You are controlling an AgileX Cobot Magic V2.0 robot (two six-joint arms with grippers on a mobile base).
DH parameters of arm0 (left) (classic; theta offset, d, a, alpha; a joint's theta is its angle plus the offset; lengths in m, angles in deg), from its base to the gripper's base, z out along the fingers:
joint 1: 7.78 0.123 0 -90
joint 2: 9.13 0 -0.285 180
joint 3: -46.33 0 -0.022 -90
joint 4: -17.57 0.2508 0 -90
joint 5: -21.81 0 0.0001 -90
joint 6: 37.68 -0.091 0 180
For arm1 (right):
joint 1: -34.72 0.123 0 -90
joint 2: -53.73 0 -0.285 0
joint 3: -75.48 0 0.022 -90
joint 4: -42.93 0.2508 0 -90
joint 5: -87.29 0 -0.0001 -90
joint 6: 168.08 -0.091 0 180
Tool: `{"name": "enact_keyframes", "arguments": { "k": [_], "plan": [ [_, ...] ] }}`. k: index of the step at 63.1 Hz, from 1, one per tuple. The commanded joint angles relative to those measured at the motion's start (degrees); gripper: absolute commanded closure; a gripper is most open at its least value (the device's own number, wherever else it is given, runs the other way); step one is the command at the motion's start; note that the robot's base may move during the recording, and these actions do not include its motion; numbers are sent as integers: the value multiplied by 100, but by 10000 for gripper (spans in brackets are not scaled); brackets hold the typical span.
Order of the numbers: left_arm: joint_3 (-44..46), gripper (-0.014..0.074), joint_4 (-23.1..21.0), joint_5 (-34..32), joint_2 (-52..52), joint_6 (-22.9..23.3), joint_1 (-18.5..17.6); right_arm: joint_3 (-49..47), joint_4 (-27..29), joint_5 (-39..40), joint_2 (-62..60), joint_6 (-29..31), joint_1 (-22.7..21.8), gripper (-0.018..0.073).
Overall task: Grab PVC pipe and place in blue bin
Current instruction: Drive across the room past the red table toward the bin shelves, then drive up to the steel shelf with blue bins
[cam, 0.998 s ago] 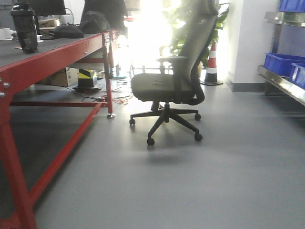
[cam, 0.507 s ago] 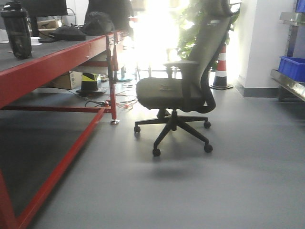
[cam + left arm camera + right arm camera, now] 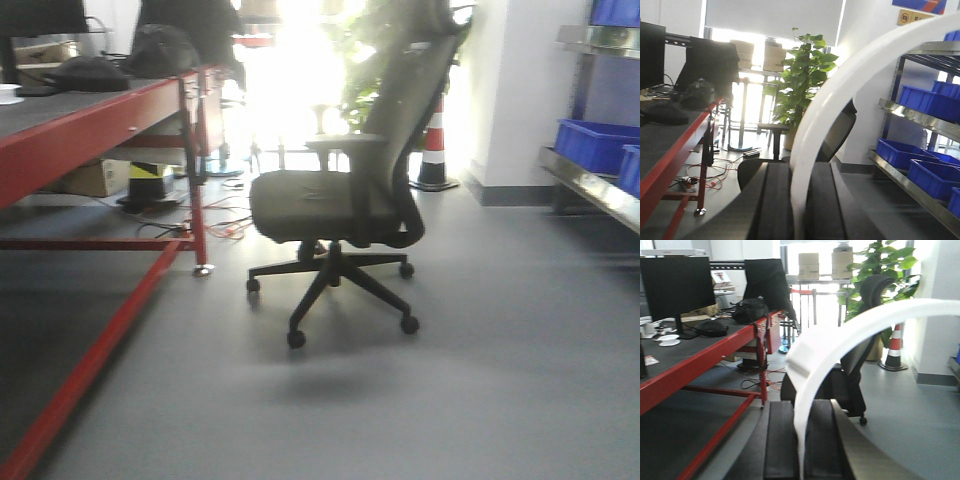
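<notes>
In the left wrist view a curved white PVC pipe (image 3: pixel 835 95) rises from between the black pads of my left gripper (image 3: pixel 800 210), which is shut on it, and arcs up to the right. The right wrist view shows the same kind of curved white PVC pipe (image 3: pixel 840 340), with a wider collar near its bend, clamped in my shut right gripper (image 3: pixel 801 450). I cannot tell whether both hold one piece. Blue bins (image 3: pixel 900 152) stand on the steel shelf to the right. Several blue bins (image 3: pixel 598 143) also show in the front view, where neither gripper appears.
A black office chair (image 3: pixel 335 205) stands on the grey floor straight ahead. A red-framed table (image 3: pixel 90 130) with bags and a monitor runs along the left. A striped traffic cone (image 3: pixel 433 150) and a potted plant (image 3: pixel 802 75) stand behind the chair. Steel shelving (image 3: pixel 920 120) lines the right.
The front view has closed in on the chair and swung: the chair looks larger, and the black bottle on the table has passed out of frame on the left.
</notes>
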Motion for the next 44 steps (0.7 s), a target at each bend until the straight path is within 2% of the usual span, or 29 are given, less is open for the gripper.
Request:
{"name": "enact_keyframes", "arguments": {
  "k": [1, 44],
  "plan": [
    [-4, 707, 0, -159, -1, -3, -31, 4, -20, 117, -26, 20, 8, 727],
    [-4, 707, 0, -159, -1, -3, -31, 4, -20, 117, -26, 20, 8, 727]
  ]
}}
